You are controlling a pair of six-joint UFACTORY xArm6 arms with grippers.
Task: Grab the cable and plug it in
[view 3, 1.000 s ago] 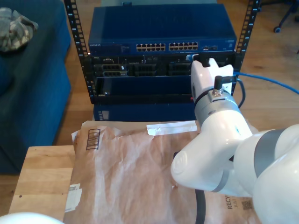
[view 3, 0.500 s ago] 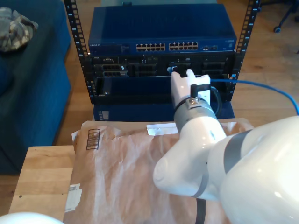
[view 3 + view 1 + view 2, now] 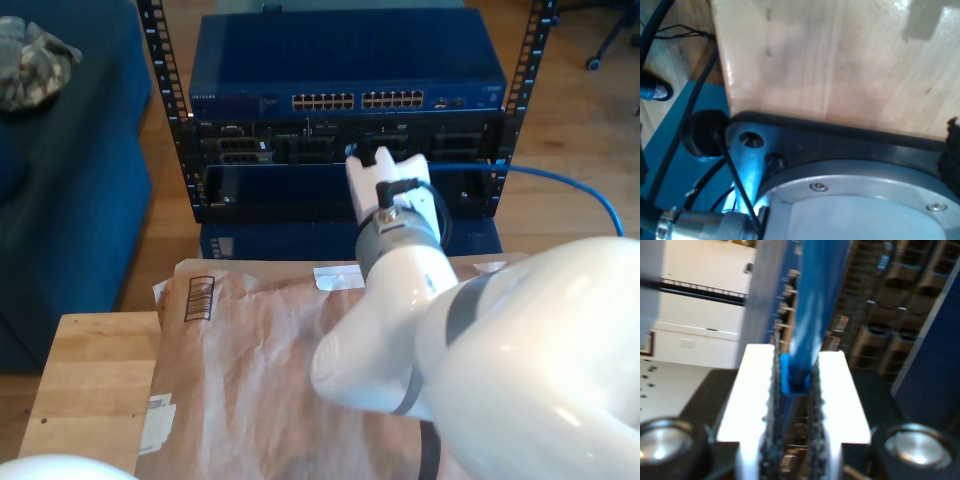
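The blue cable [image 3: 560, 178] runs from the exterior view's right edge across the rack front to my second gripper [image 3: 366, 153]. That gripper is held close against the middle row of ports of the rack [image 3: 300, 148], below the blue network switch [image 3: 350, 70]. In the second wrist view my second gripper [image 3: 795, 367] is shut on the cable [image 3: 812, 300], with the cable's blue boot [image 3: 791, 377] pinched between the white fingers [image 3: 840, 390]. Blurred dark port openings [image 3: 880, 335] lie just beyond. The plug tip is hidden.
Crumpled brown paper packaging [image 3: 260, 370] covers the wooden table [image 3: 90, 380] under the arm. A blue sofa [image 3: 70, 180] fills the exterior view's left. The first wrist view looks at the wooden table's edge [image 3: 830, 65], a metal base plate [image 3: 850, 200] and black cables [image 3: 675, 130].
The second arm has swept toward the exterior view's left along the rack front, carrying the blue cable's end from the right bay to the middle bay.
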